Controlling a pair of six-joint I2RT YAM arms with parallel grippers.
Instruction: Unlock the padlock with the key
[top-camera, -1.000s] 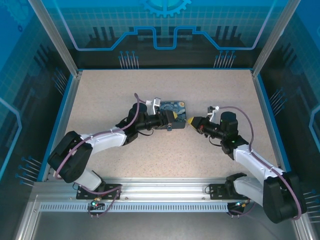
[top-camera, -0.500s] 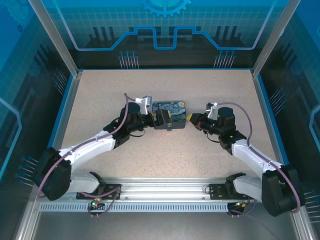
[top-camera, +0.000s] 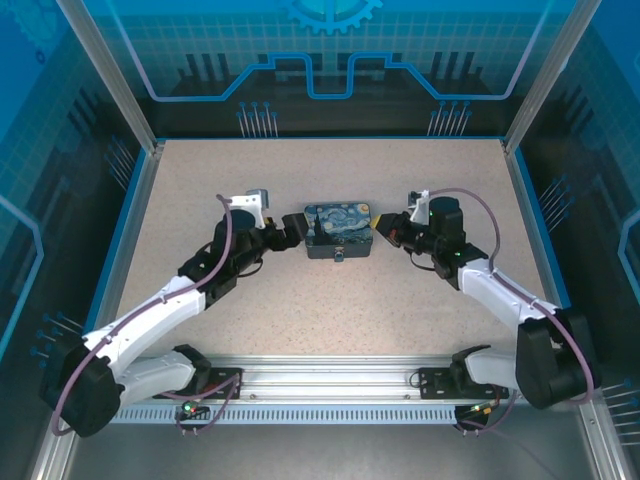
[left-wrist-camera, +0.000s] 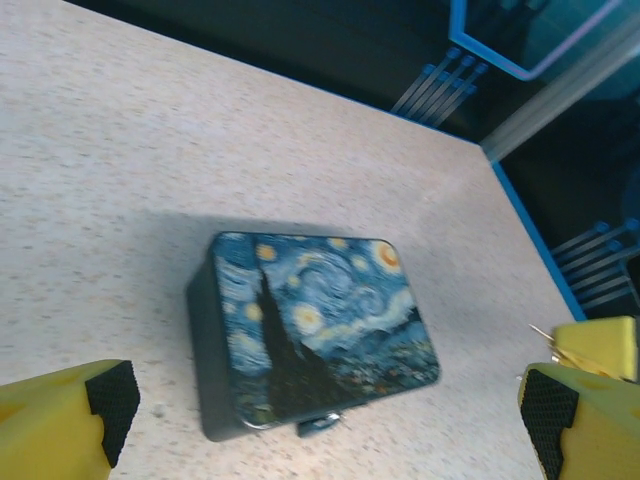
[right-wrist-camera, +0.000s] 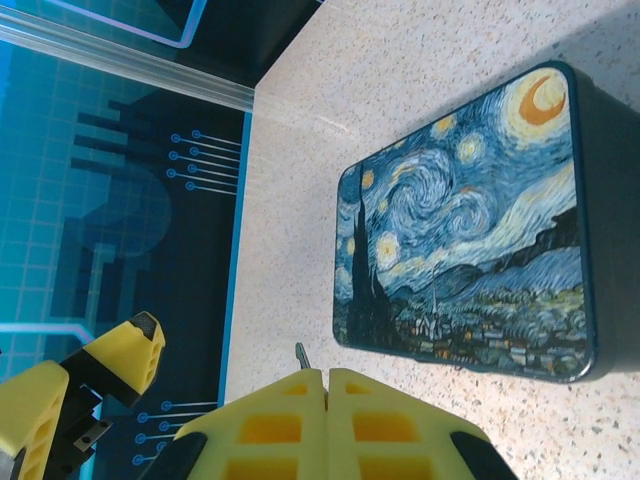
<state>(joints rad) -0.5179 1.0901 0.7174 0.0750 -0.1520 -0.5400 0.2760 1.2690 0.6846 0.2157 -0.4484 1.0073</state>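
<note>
Speckled beige table (top-camera: 330, 310): the tin box lies flat near its middle, painted face up, between the two grippers. Left gripper (top-camera: 294, 232) sits just off the box's left end, jaws spread wide and empty (its yellow fingers (left-wrist-camera: 60, 420) stand clear of the block on either side in the left wrist view). Right gripper (right-wrist-camera: 326, 375) is beside the box's right end, pressed together on the key (right-wrist-camera: 300, 353), a thin metal sliver poking out at the tips.

The speckled beige surface (top-camera: 200, 180) carried the tin box, lying flat with its painted face up, near the middle, slightly toward the far edge.
</note>
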